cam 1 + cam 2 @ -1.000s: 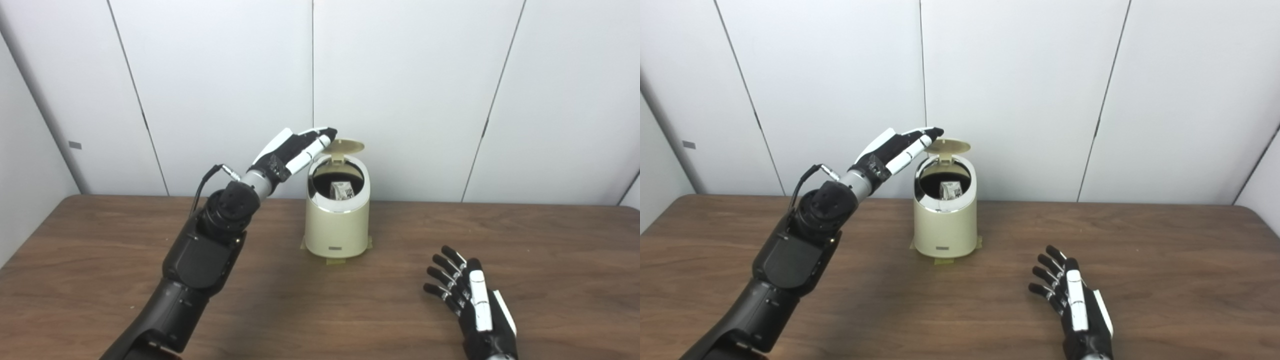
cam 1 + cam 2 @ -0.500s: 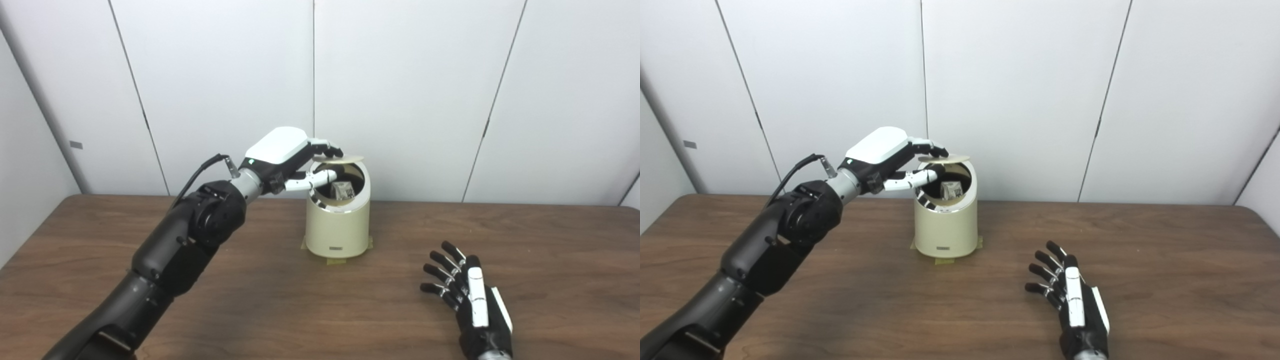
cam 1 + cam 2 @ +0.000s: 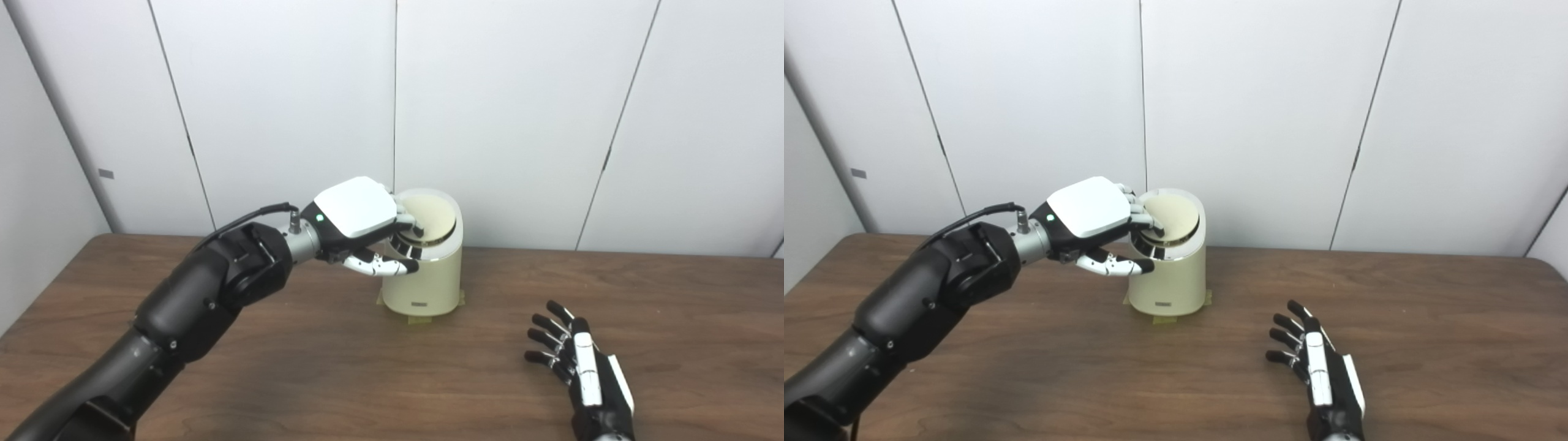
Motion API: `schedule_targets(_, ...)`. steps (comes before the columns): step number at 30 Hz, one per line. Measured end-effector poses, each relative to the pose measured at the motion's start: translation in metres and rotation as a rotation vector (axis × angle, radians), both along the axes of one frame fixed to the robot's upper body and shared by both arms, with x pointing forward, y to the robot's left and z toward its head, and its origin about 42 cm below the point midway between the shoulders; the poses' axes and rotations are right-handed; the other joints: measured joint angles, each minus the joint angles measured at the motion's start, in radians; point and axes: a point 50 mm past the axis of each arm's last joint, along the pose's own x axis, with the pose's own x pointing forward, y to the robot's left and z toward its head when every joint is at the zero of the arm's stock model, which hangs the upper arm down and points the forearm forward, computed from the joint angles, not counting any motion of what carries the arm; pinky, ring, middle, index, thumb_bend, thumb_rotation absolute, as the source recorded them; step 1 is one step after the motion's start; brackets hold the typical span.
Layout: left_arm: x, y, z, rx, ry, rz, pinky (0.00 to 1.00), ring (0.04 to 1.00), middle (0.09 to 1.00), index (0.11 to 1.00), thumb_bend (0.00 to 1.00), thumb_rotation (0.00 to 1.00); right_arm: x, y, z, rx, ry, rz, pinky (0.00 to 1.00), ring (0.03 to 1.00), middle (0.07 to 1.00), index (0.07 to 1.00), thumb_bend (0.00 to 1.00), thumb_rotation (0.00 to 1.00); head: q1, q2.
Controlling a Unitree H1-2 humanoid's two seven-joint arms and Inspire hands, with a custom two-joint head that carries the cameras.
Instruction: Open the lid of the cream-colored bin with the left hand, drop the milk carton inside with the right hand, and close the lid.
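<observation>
Brown wood grain fills the tabletop (image 3: 343, 380) nearest me, and low at its right edge I see my right hand (image 3: 582, 373) held thumb side up above the table with its fingers (image 3: 547, 338) spread apart, holding nothing, well apart from the bin.

From the lower left my left arm (image 3: 177, 318) reaches diagonally across the tabletop toward the middle. A black cable (image 3: 245, 217) arcs over its wrist. My left hand (image 3: 361, 223) sits palm-down at the left side of the cream-colored bin (image 3: 432, 278); the white back plate faces up. Its fingers (image 3: 409, 225) are curled over the near-left edge of the lid (image 3: 432, 211), resting on top of it, while the thumb (image 3: 383, 264) points out below the rim, against the upper left of the bin's wall. I would call that pressing on the lid rather than a true grasp; the fingers are partly bent and enclose nothing.

The lid lies flat in the bin's shiny rim ring (image 3: 1167, 245), so the opening is covered and I cannot see the milk carton at all. The bin stands upright near the back of the tabletop, with strips of tape (image 3: 419, 318) showing at its base and a small label (image 3: 420, 304) low on its front.

Behind it rises a wall of pale panels (image 3: 508, 110) divided by dark seams.
</observation>
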Motion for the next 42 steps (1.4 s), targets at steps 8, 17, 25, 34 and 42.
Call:
schedule_targets(8,-0.001,-0.003,-0.005,0.059,0.009,0.013,0.92,0.886,0.851,0.881,0.48,1.0,0.0,0.0,-0.001,-0.002,-0.003,-0.009,0.62,0.77,0.794,0.873,0.51,1.0,-0.014,-0.008)
schedule_targets(17,0.002,-0.024,-0.014,0.061,0.039,0.053,0.99,0.946,0.913,0.946,0.52,1.0,-0.001,-0.001,-0.003,-0.001,0.004,-0.015,0.65,0.776,0.791,0.875,0.53,0.96,-0.018,-0.014)
schedule_targets(25,0.008,-0.033,-0.011,0.015,0.06,0.069,0.97,0.936,0.903,0.95,0.55,1.0,-0.001,-0.002,-0.004,-0.001,0.004,-0.018,0.63,0.757,0.779,0.868,0.51,0.92,-0.022,-0.009)
schedule_targets(34,0.004,-0.031,-0.009,0.05,0.07,0.067,0.93,0.894,0.854,0.9,0.63,1.0,-0.001,-0.003,-0.003,0.014,0.004,-0.021,0.63,0.758,0.783,0.869,0.52,0.91,-0.02,0.0)
schedule_targets(42,0.001,-0.026,-0.008,0.073,0.086,0.065,0.93,0.88,0.858,0.9,0.59,1.0,0.0,-0.004,-0.003,0.015,0.004,-0.021,0.61,0.755,0.784,0.868,0.52,0.93,-0.017,0.011)
